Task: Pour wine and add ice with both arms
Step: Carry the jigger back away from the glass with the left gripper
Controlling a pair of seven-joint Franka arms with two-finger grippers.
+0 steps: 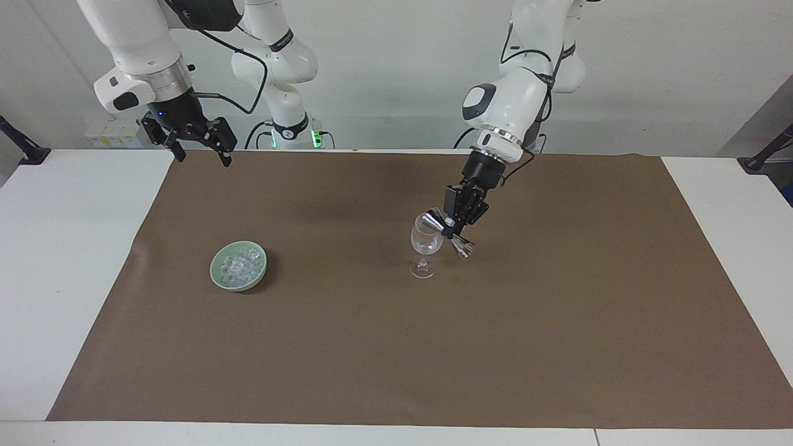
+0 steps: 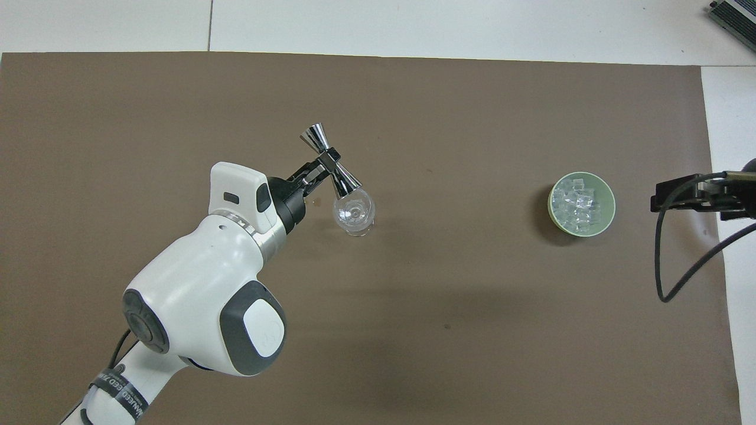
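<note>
A clear wine glass (image 1: pixel 426 244) (image 2: pixel 353 213) stands upright on the brown mat. My left gripper (image 1: pixel 454 228) (image 2: pixel 326 159) is shut on the waist of a silver double-cone jigger (image 1: pixel 454 234) (image 2: pixel 331 162). The jigger is tilted, with one cone's mouth at the glass's rim. Ice (image 1: pixel 238 266) (image 2: pixel 577 203), small clear chunks, fills a pale green bowl (image 1: pixel 221 277) (image 2: pixel 608 218) toward the right arm's end of the table. My right gripper (image 1: pixel 198 144) (image 2: pixel 691 196) hangs open and empty over the mat's edge, well above the table; this arm waits.
A brown mat (image 1: pixel 396 347) (image 2: pixel 413 330) covers most of the white table (image 1: pixel 62 248). A black cable (image 2: pixel 679 277) loops down from the right arm's wrist.
</note>
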